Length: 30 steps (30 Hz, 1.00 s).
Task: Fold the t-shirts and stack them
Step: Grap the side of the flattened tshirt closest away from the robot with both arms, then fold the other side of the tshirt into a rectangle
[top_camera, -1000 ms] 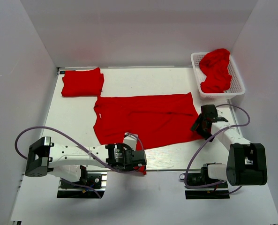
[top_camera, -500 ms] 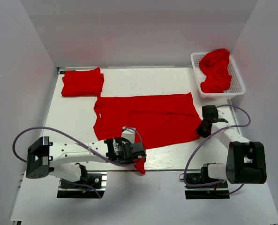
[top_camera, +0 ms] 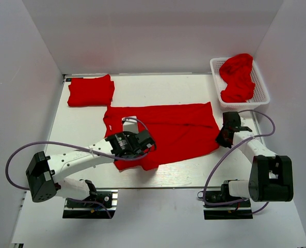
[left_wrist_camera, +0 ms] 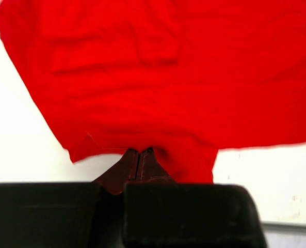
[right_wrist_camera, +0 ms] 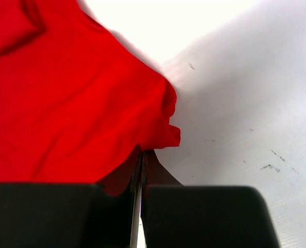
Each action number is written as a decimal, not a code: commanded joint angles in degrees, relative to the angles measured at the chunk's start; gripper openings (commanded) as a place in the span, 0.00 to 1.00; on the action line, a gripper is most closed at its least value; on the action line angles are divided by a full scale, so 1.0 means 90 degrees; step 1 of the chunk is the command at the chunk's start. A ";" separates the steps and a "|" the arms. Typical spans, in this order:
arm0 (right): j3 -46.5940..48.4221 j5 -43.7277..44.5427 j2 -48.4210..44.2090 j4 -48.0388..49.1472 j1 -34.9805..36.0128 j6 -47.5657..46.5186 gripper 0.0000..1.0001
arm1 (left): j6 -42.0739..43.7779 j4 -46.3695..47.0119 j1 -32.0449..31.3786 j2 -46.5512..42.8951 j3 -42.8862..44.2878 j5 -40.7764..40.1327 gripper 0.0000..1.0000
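T-shirts in plain red sit on a white tabletop (top_camera: 163, 88) with white walls (top_camera: 142, 36): spread t-shirt (top_camera: 178, 126) at centre, folded t-shirt (top_camera: 91, 91) far left, crumpled t-shirt (top_camera: 238, 76) in the lattice basket (top_camera: 263, 94). The left arm (top_camera: 75, 163) has its jaws clamped on the spread t-shirt's near hem, the right arm (top_camera: 256, 150) on its right corner.

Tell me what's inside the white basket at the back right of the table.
A crumpled red t-shirt fills the basket, heaped above its rim. Whether more shirts lie underneath it is hidden.
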 commanded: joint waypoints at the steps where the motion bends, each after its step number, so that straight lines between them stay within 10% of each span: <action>1: 0.0549 -0.0168 0.0095 -0.0046 0.0027 -0.0236 0.00 | 0.0633 0.0481 0.0336 -0.0270 0.0127 -0.0451 0.00; 30: 0.2708 -0.0003 0.1561 -0.0301 0.0037 -0.1134 0.00 | 0.3448 0.2261 0.2895 0.1331 0.1328 -0.0657 0.00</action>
